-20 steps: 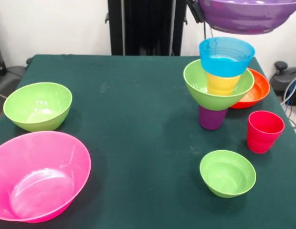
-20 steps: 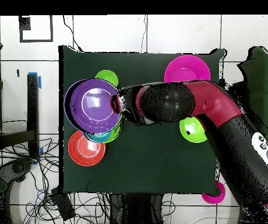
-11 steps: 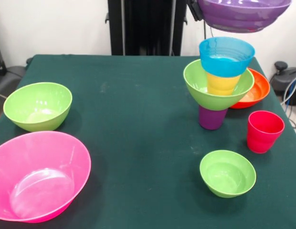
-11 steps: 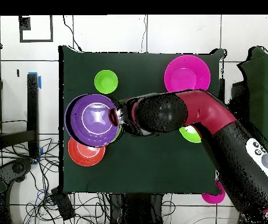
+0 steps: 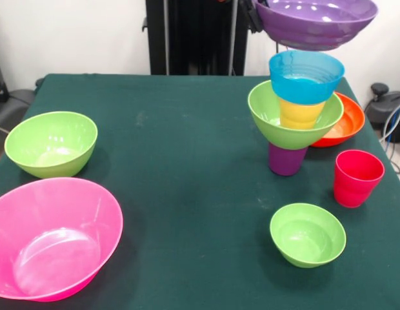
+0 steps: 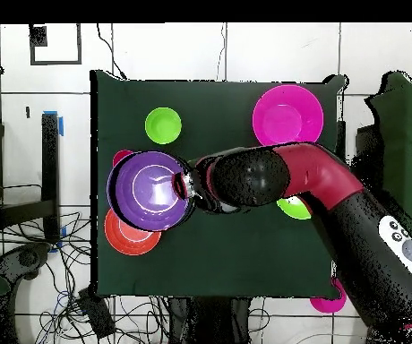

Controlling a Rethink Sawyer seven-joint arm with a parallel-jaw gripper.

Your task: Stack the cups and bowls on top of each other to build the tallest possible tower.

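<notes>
Lower and further left in the frame than a second ago, the wide purple bowl (image 5: 316, 22) hangs in the air just above the tower (image 5: 297, 113) at upper right. Nearest lie the large pink bowl (image 5: 51, 239) at lower left and a small green bowl (image 5: 308, 234) at lower right; the red cup (image 5: 358, 177) stands beside the tower, the orange-red bowl (image 5: 348, 123) behind it; at the top edge the gripper (image 6: 183, 185) clasps the purple bowl's rim.

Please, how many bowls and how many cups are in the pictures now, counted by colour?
Green bowls: 3
Blue bowl: 1
Purple bowl: 1
Orange-red bowl: 1
Pink bowl: 1
Purple cup: 1
Yellow cup: 1
Red cup: 1
Total: 10
</notes>
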